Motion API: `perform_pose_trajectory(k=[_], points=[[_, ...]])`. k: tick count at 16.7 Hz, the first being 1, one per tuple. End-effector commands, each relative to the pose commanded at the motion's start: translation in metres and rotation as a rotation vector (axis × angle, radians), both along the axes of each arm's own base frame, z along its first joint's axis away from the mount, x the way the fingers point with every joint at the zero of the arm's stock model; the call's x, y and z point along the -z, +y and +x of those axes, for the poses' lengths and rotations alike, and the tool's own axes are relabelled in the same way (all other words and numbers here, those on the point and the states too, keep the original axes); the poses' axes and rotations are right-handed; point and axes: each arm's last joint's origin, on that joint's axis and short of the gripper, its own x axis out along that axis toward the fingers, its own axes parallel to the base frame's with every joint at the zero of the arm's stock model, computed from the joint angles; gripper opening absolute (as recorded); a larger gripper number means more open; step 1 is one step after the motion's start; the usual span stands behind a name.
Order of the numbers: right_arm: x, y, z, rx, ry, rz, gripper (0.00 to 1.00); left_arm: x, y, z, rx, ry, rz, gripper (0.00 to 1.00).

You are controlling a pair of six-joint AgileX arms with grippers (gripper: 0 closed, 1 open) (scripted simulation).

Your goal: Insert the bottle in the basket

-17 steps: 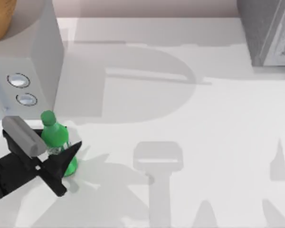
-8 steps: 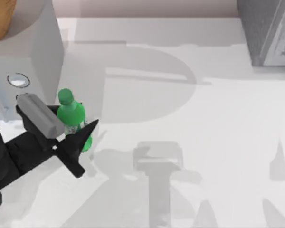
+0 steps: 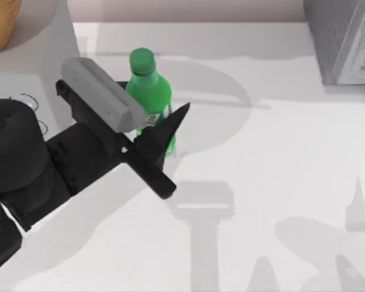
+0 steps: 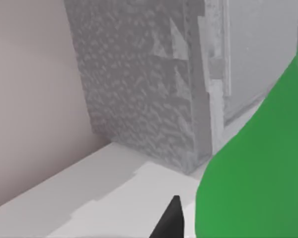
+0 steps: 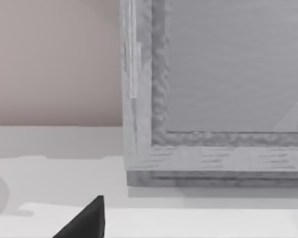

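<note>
grey textured box on white table | beige wall behind

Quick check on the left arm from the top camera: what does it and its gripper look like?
The left arm is matte black with bulky, blocky links. A light grey rectangular box sits on its wrist. The left gripper has two black fingers that taper to sharp points. No cables or markings show.

left gripper | raised at table's far left | fingers clamped
</note>
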Motion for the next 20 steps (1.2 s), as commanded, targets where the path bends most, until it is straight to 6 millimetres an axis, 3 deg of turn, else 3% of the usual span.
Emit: perform_pose_trajectory(k=[2,4,6,9,12,14,17,20], points=[[0.0,0.0,0.0,0.0,0.0,0.0,1.0,-0.033,-0.004,-0.029,-0.009,0.032,0.001,0.0],[0.0,0.0,0.0,0.0,0.0,0.0,1.0,-0.062,0.005,-0.063,-0.026,0.072,0.015,0.0],[0.0,0.0,0.0,0.0,0.0,0.0,1.0,-0.086,0.028,-0.097,-0.048,0.11,0.038,0.0],[0.0,0.0,0.0,0.0,0.0,0.0,1.0,-0.105,0.084,-0.142,-0.081,0.153,0.081,0.0],[0.0,0.0,0.0,0.0,0.0,0.0,1.0,-0.105,0.157,-0.173,-0.098,0.175,0.109,0.0],[0.0,0.0,0.0,0.0,0.0,0.0,1.0,-0.096,0.205,-0.184,-0.095,0.18,0.108,0.0],[0.0,0.0,0.0,0.0,0.0,0.0,1.0,-0.073,0.266,-0.186,-0.074,0.185,0.082,0.0],[0.0,0.0,0.0,0.0,0.0,0.0,1.0,-0.05,0.305,-0.181,-0.044,0.191,0.049,0.0]])
